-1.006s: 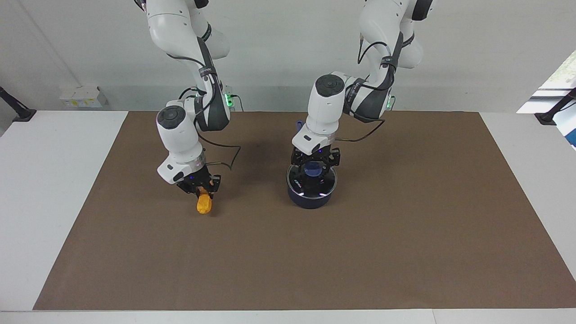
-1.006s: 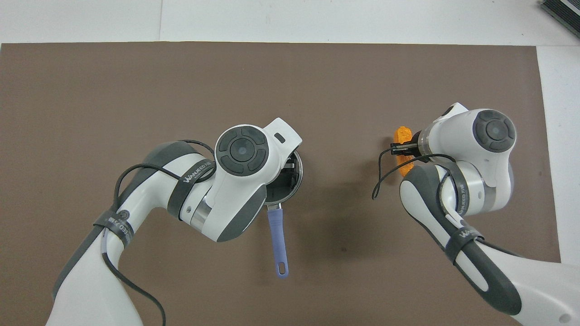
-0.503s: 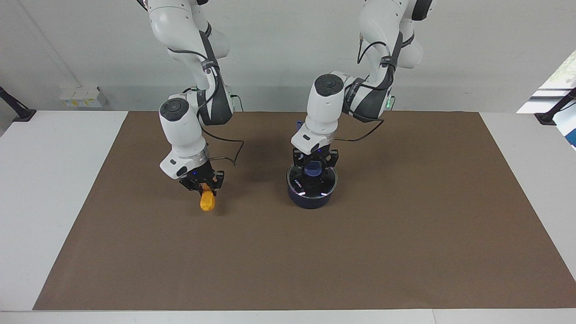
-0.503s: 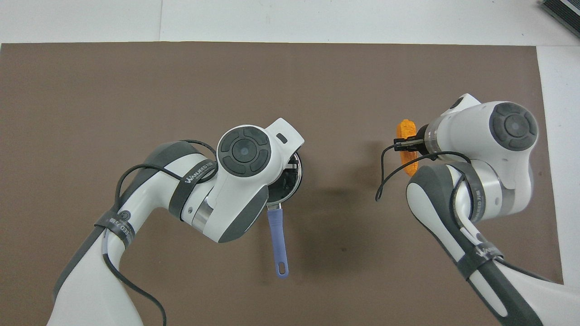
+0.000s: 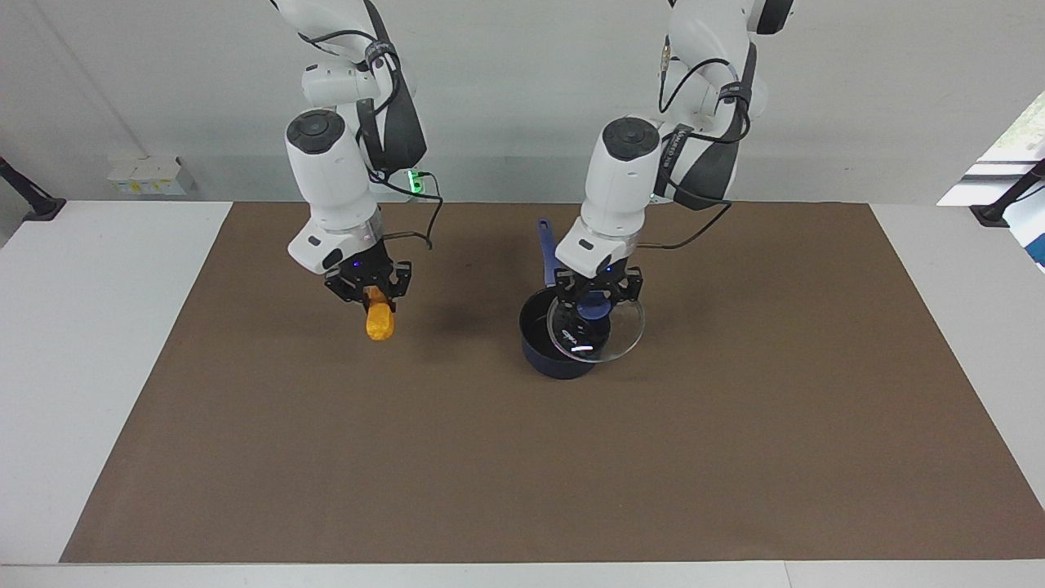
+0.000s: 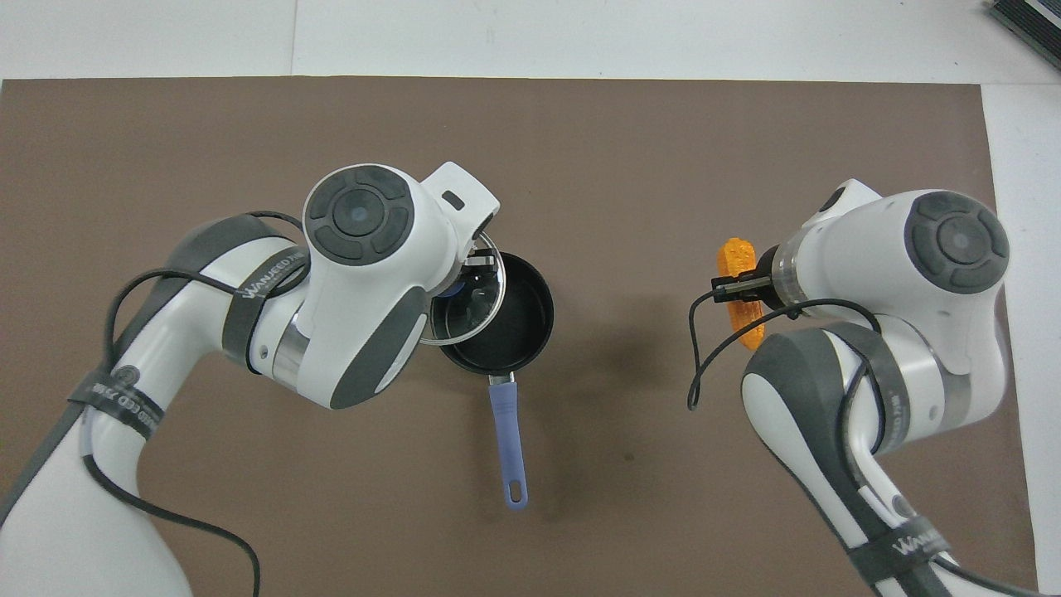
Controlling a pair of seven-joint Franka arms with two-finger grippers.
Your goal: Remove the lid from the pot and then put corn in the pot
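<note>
Left gripper [image 5: 598, 296] clamped on the blue knob of the round clear glass lid with the metal rim [image 5: 594, 328]. Lid is lifted clear of the small dark navy saucepan [image 5: 549, 343], tilted, and hangs over the pot's edge toward the left arm's end of the table. In the overhead view the lid [image 6: 464, 300] covers only part of the pot [image 6: 507, 322]; most of the black inside shows, bare.

Pot sits on the brown mat [image 5: 735, 457] near mid-table. Its long straight blue handle [image 6: 507, 439] points toward the robots.

Right gripper [image 5: 369, 287] closed on the middle of the small orange-yellow corn cob [image 5: 378, 321]. Cob is held level in the fingers, off the mat, with its shadow on the mat close by. It is over bare mat toward the right arm's end of the table, well apart from the pot. From overhead the cob [image 6: 740, 290] shows beside the right wrist, gripper [image 6: 739, 283] across its middle.

White table [image 5: 98, 343] borders the mat.
</note>
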